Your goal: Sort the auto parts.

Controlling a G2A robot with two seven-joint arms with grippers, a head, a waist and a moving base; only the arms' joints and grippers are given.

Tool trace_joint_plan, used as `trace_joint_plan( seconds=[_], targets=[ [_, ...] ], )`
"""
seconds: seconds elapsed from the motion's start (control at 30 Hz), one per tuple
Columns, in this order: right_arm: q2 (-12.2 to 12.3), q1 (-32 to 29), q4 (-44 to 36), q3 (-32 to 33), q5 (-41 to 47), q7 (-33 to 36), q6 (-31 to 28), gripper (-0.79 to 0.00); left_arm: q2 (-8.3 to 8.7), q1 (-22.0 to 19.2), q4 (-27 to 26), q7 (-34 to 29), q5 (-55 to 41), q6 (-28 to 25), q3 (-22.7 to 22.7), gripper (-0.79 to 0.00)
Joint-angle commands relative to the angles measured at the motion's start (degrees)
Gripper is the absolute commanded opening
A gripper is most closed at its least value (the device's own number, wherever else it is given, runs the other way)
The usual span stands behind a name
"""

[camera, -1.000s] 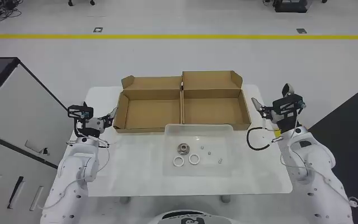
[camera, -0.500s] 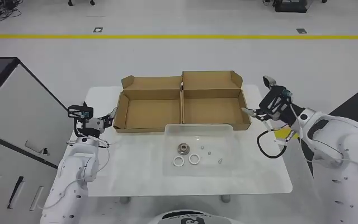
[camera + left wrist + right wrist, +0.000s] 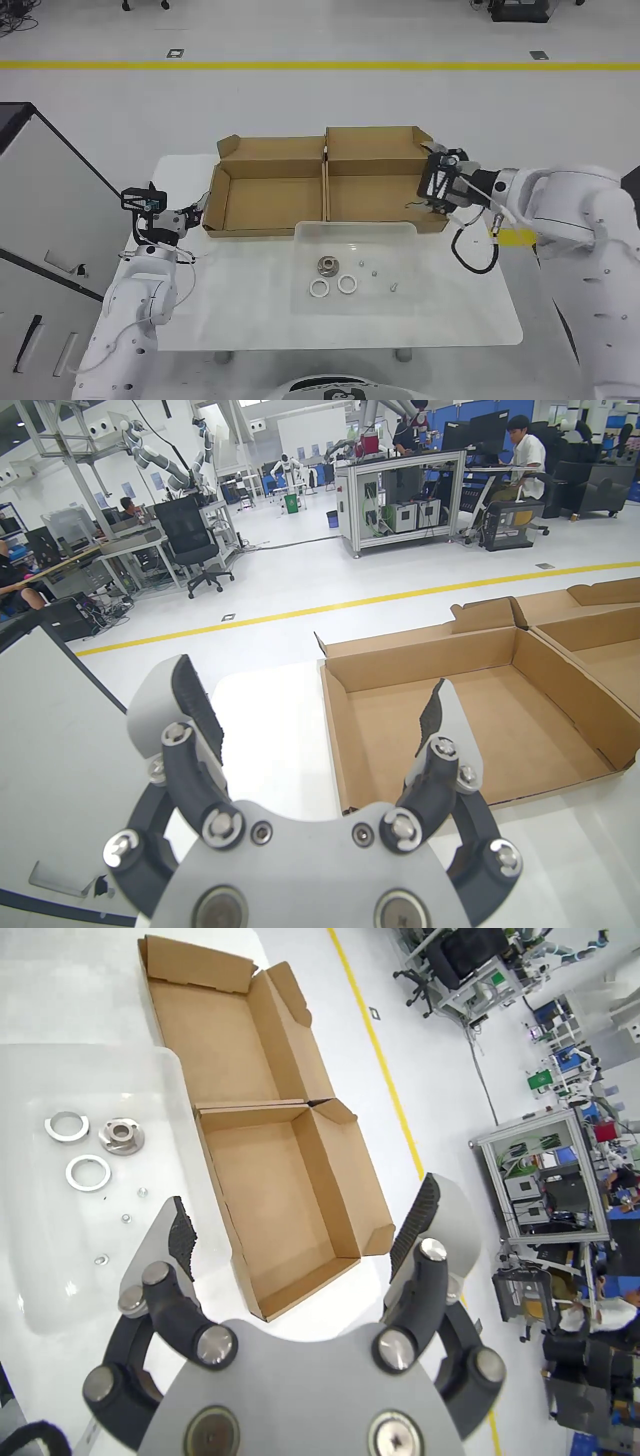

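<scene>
A clear tray (image 3: 400, 232) at the table's middle holds a flanged metal hub (image 3: 326, 265), two metal rings (image 3: 319, 289) (image 3: 347, 284) and small nuts (image 3: 394, 287). The right wrist view has the same hub (image 3: 121, 1136), rings (image 3: 66, 1127) (image 3: 88, 1173) and nuts (image 3: 126, 1218). My right gripper (image 3: 432, 190) (image 3: 305, 1198) hangs open and empty over the right end of the right cardboard box (image 3: 380, 195). Open and empty too, my left gripper (image 3: 195, 210) (image 3: 312, 674) sits by the left end of the left cardboard box (image 3: 268, 200) (image 3: 500, 710).
The two open boxes stand side by side behind the tray, both with bare bottoms. White table (image 3: 250, 300) spreads to the left, right and front of the tray. A grey cabinet (image 3: 45, 200) stands off the table's left side.
My right arm has swung in from beyond the table's right edge to the right end of the right box. The left arm and the parts have stayed put.
</scene>
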Motion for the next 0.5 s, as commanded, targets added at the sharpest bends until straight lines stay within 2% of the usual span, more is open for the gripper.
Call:
trace_joint_plan(
  seconds=[0.0,0.3,0.47],
  targets=[
    [1.75,1.96,0.63,-3.40,0.22,0.25,0.25,0.000,0.00,0.00,0.00,0.00,0.00,0.00,0.00,0.000],
    [10.07,10.25,2.78,-18.24,4.20,0.65,0.65,0.000,0.00,0.00,0.00,0.00,0.00,0.00,0.00,0.000],
    [14.16,14.69,2.93,-26.29,10.34,3.12,3.12,0.000,0.00,0.00,0.00,0.00,0.00,0.00,0.00,0.000]
  ],
)
